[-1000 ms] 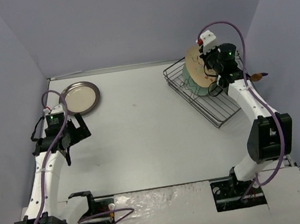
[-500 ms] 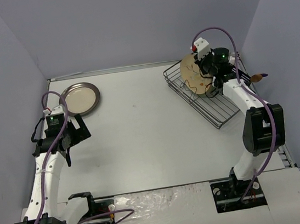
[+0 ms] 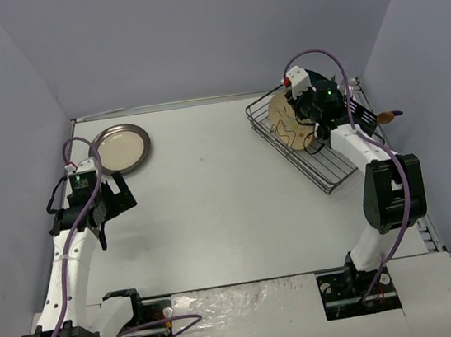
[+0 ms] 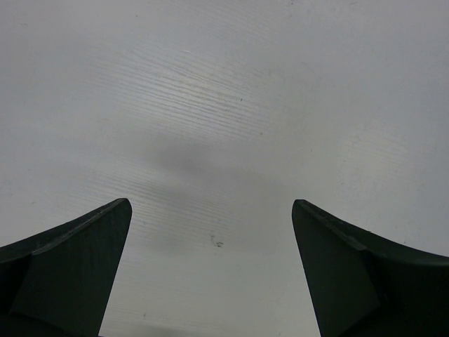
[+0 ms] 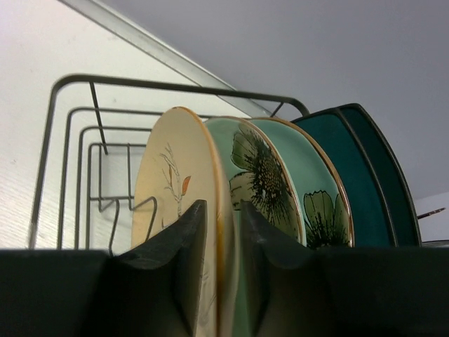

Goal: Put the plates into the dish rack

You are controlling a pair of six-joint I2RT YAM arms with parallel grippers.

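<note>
The cream floral plate [image 3: 283,116] [image 5: 175,182] stands on edge in the black wire dish rack [image 3: 326,168] [image 5: 175,83] at the back right. My right gripper [image 3: 305,118] [image 5: 223,210] reaches in from above, its jaws close on either side of that plate's rim. Behind it in the rack stand two mint flower plates [image 5: 270,172] and two dark teal plates [image 5: 368,175]. A cream plate with a dark-grey rim [image 3: 121,146] lies flat at the back left. My left gripper [image 3: 100,225] [image 4: 210,210] hovers open over bare table, in front of that plate.
The walls close in behind and to both sides. The rack sits slanted against the right wall, with free slots toward its near end. A utensil handle [image 3: 387,116] pokes out by the rack's right side.
My right gripper has carried the cream floral plate down and slightly left, so it now stands upright in the rack. The left arm has not moved.
</note>
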